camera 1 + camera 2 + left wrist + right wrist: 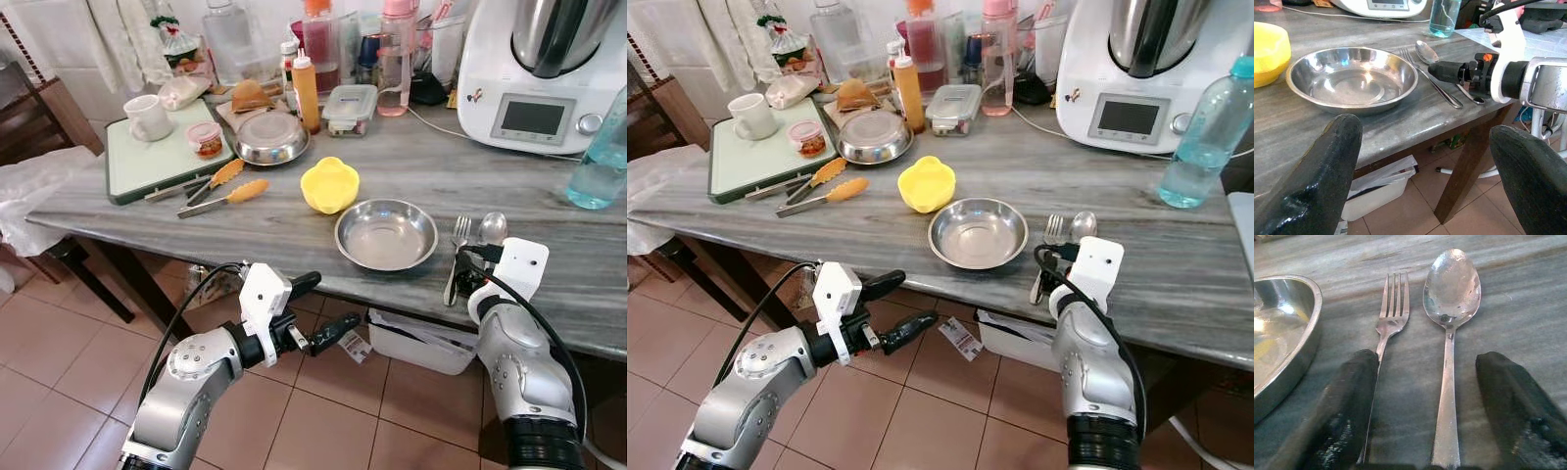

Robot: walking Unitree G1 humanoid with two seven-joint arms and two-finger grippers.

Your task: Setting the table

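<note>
On the table [294, 230], the right gripper [1425, 396] stands spread over fork [1391, 308] and spoon [1451, 289], hiding part of their handles; the left gripper [318, 313] hangs spread, grasping nothing.

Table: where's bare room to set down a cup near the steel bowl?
Free: the table between the spoon and water bottle, and the front strip left of the steel bowl, below the tongs. Crowded: the back row around the sauce bottle, and the fork side, where the right gripper sits.
</note>
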